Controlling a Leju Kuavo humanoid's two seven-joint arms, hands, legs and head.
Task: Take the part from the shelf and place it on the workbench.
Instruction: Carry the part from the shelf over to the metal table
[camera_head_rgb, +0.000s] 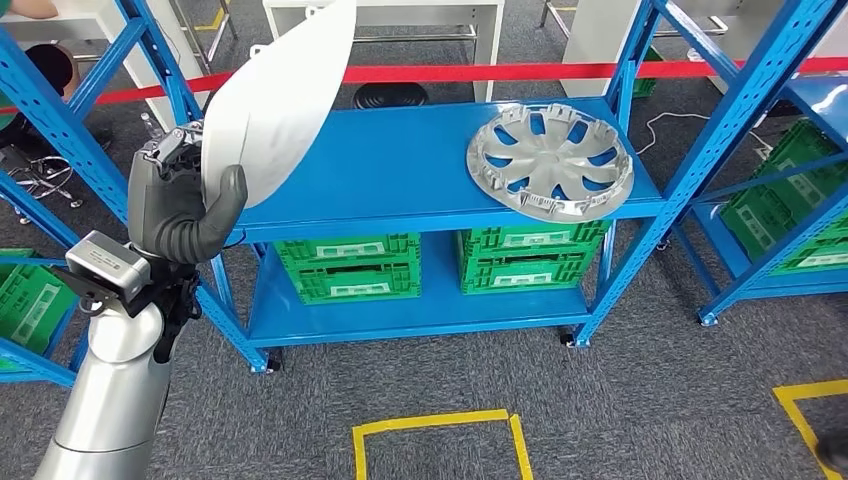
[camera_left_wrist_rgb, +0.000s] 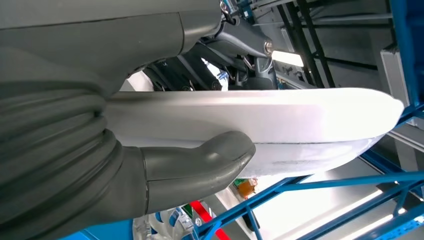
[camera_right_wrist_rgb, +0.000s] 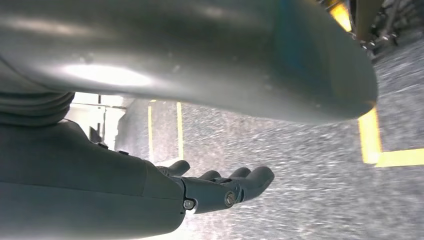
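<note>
One white part (camera_head_rgb: 280, 95), thin, stiff and likely light, stands clamped by its lower edge in the left hand (camera_head_rgb: 185, 205), lifted beside the blue shelf (camera_head_rgb: 400, 170) from the head view. Left wrist view: the thumb (camera_left_wrist_rgb: 200, 167) presses its smooth, slippery-looking face. Right wrist view: the right hand (camera_right_wrist_rgb: 215, 187) hangs empty, fingers loosely apart.

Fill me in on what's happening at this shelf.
The robot stands facing a blue shelf. Its left hand holds a white part lifted above the shelf's left end, thumb pressed on the part's near face. A silver hubcap lies on the top shelf to the right, untouched. Green crates sit on the lower level. The right hand hangs over the carpet, holding nothing.
</note>
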